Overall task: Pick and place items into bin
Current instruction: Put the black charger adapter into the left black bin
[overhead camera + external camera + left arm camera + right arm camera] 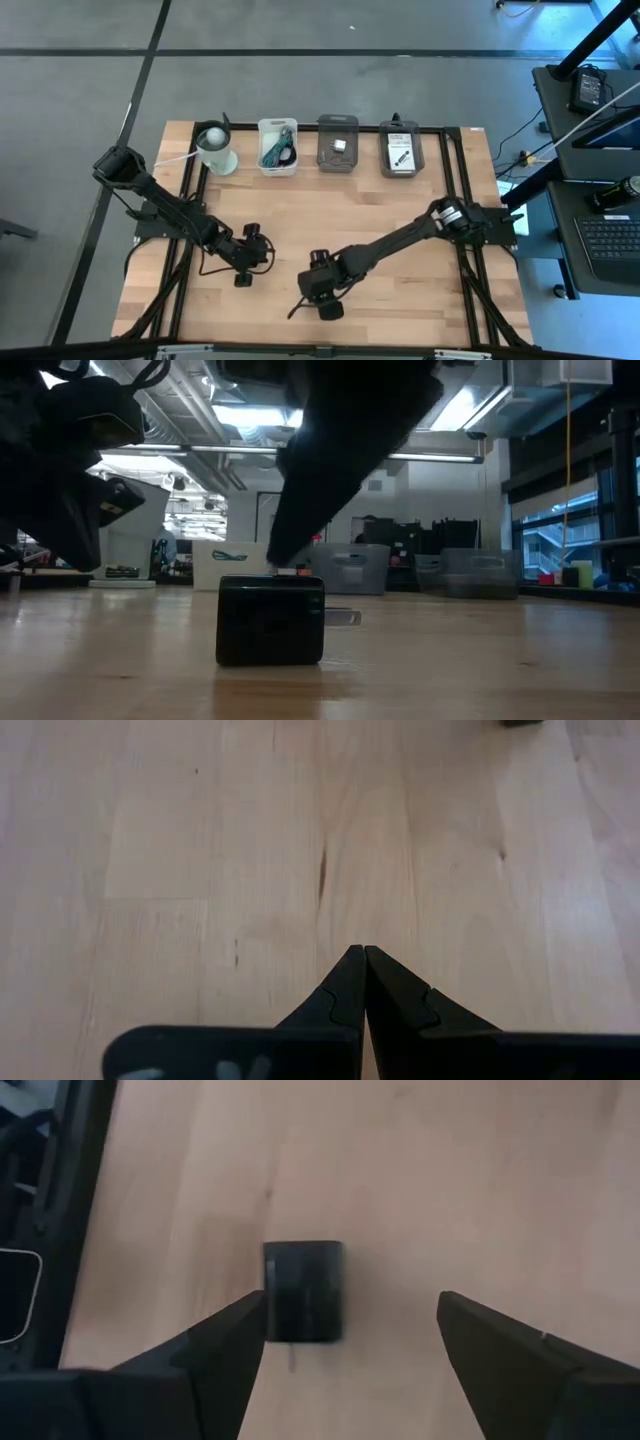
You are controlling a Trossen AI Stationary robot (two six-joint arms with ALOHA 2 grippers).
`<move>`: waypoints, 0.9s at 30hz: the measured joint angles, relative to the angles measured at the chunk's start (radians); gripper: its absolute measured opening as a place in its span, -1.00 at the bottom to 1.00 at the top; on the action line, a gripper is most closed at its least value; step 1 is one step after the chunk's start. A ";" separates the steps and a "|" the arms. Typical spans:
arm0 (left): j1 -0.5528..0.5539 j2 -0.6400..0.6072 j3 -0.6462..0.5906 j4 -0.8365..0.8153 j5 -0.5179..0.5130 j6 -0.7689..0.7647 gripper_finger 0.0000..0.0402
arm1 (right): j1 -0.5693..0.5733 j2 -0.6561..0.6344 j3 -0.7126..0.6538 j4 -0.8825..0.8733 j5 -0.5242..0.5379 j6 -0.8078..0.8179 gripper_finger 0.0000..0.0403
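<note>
- The right gripper point(345, 1325) hangs low over the near middle of the wooden table point(400, 215) with its fingers spread wide and nothing between them.
- A small black block point(304, 1291) sits on the table just ahead of that gripper. It lies close against the inner face of one finger point(225, 1335), well apart from the other, so it is off-centre in the gap.
- In the low view the block point(270, 619) stands flat on the wood, with the dark bulk of the arm above it.
- To do this step well, I judge the gripper should shift sideways until the block is midway between the fingers, then come down square. Closing from here would likely nudge or spin the block before both fingers bear on it.
- The block looks smooth and hard, so the grip should fall on two flat opposite faces, low enough that it cannot pivot out.
- The left gripper point(364, 982) waits over bare wood at the near left, its fingers pressed together on nothing.
- Along the far edge stand the bins: a white bin point(277, 146) holding a teal item, and two grey bins point(338, 144) further right. Which one the block belongs in, I cannot tell.
</note>
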 joint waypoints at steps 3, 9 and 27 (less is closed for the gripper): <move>0.000 0.000 0.000 0.002 0.000 -0.002 -0.99 | 0.016 0.026 0.000 0.024 -0.003 0.002 0.42; 0.000 0.000 0.000 0.011 0.001 -0.011 -0.99 | 0.032 0.075 0.000 0.041 -0.001 0.048 0.31; 0.008 0.000 0.000 0.015 -0.024 0.015 -0.99 | 0.025 0.059 0.000 -0.101 0.043 0.132 -0.29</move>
